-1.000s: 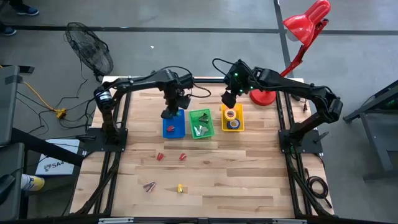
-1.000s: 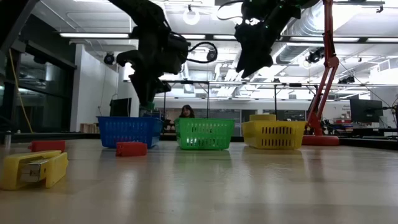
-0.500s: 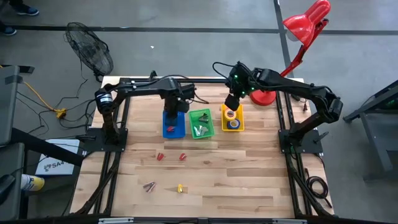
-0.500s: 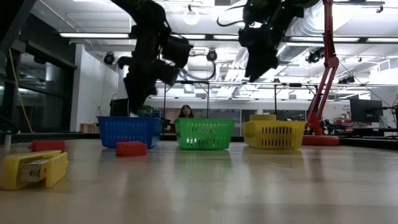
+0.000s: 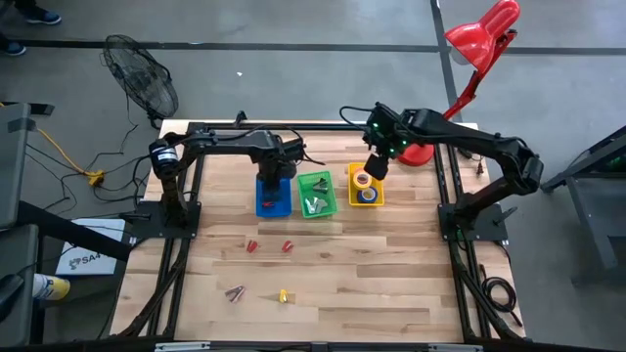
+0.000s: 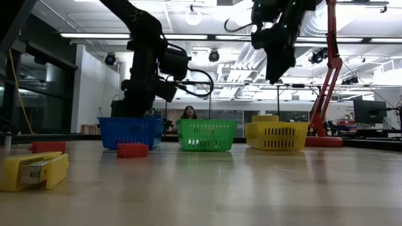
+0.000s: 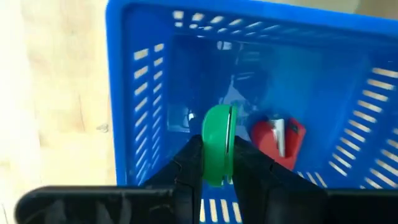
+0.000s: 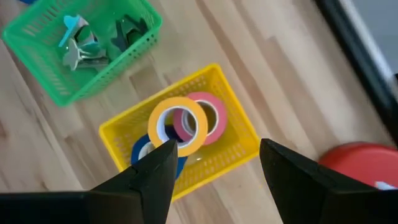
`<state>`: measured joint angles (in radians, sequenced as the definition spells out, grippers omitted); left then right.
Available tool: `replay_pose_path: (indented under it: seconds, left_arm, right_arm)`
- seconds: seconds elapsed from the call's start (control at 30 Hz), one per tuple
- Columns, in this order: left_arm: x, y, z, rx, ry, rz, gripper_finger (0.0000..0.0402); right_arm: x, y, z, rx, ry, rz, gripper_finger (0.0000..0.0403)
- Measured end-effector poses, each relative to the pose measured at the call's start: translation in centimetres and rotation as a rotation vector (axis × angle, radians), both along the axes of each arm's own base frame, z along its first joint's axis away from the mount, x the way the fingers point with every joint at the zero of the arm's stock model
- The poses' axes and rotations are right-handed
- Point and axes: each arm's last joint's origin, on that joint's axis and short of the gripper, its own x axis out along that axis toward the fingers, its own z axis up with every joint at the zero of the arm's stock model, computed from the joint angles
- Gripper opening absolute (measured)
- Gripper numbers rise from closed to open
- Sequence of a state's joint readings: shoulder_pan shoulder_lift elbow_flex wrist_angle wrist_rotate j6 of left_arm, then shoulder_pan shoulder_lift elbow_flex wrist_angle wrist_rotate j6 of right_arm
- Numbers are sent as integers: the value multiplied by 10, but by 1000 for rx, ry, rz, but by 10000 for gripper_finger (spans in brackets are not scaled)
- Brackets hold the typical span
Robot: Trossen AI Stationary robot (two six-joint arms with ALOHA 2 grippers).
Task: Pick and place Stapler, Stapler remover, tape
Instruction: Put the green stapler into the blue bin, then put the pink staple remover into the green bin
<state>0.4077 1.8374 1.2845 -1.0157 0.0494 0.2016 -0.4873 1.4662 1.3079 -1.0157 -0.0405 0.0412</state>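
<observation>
Green, a mini stapler point(image 7: 217, 152) sits clamped in the left gripper point(image 7: 218, 163) over the blue bin point(image 7: 140, 74). Beyond, the right gripper point(image 8: 214, 163) hangs spread and empty above the yellow bin point(image 8: 117, 142), where the tape rolls point(image 8: 186, 127) lie. Released here, the piece may join the red stapler point(image 7: 277, 139) in the correct bin.

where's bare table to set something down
Free: the near strip of the table right of the yellow stapler, and the band between the red staplers and the bins. Crowded: the far edge, with the blue bin, green bin, yellow bin and both arms.
</observation>
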Motion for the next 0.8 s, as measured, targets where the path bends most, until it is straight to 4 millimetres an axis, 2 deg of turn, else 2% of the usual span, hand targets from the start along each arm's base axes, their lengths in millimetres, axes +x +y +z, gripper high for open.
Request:
replay_pose_path:
  seconds: [0.2,0.33,0.57,0.8]
  left_arm:
    - [-1,1,-5,10,-4,13,60]
    - [-1,1,-5,15,-3,12,66]
    - [-1,2,-5,18,-1,11,127]
    - [-3,1,-1,18,1,6,179]
  right_arm:
    - [-10,12,17,-94,-35,-1,220]
    - [-20,18,20,-132,-66,-14,220]
    - [-37,27,13,-127,-133,-58,220]
    - [-52,43,-2,-130,-191,-46,220]
